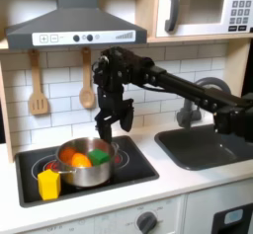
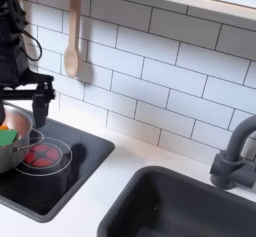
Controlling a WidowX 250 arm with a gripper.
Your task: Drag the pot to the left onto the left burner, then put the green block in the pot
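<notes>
The pot [image 1: 84, 163] sits below the gripper [image 1: 113, 125], left in the first exterior view, already holding the block [image 1: 100, 156] beside an orange piece [image 1: 79, 159]; the empty, parted jaws could clip the rim if lowered.

surface: black cooktop [image 1: 138, 167] in white counter [image 1: 188, 184] | on it: pot [image 1: 87, 165], yellow block [image 1: 48, 184]

Soft, even indoor light; both exterior views are low-resolution and blurry (slight glare on tiles).
</notes>
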